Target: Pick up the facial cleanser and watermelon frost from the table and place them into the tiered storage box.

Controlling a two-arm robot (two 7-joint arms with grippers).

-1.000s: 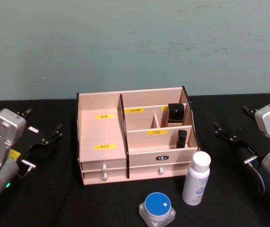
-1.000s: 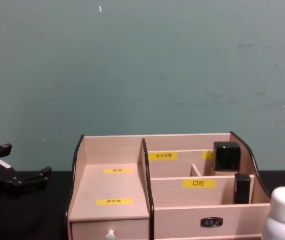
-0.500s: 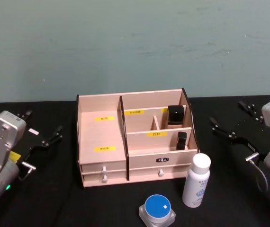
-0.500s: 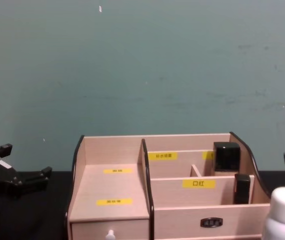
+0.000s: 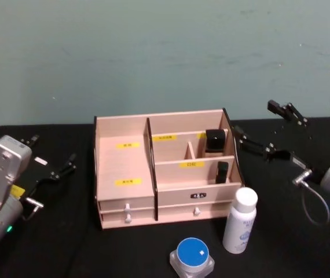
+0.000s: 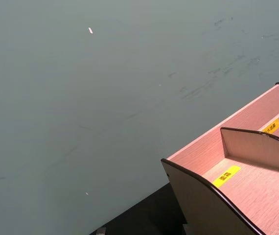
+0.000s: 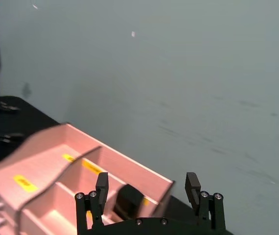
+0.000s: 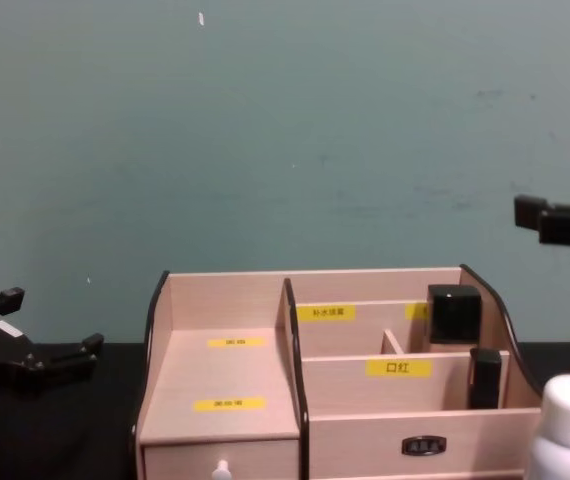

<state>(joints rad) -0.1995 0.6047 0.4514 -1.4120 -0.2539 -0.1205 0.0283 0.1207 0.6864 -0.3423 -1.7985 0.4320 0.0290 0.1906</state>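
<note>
Right of the tiered storage box (image 5: 110,165), the right gripper (image 5: 254,119) hangs raised, fingers wide apart. The left gripper (image 5: 54,149) sits parked, seemingly spread too. The facial cleanser (image 5: 240,223) stands untouched.

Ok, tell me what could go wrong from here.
1. The facial cleanser is tall, slim and upright close to the tiered storage box; the open right end effector, raised beside the box, could tip it when coming down.
2. The watermelon frost sits close by the bottle, so a toppled bottle may knock it.
3. Black containers already occupy the right-hand compartments, likely leaving little room there.
The left end effector sits parked at the left.
</note>
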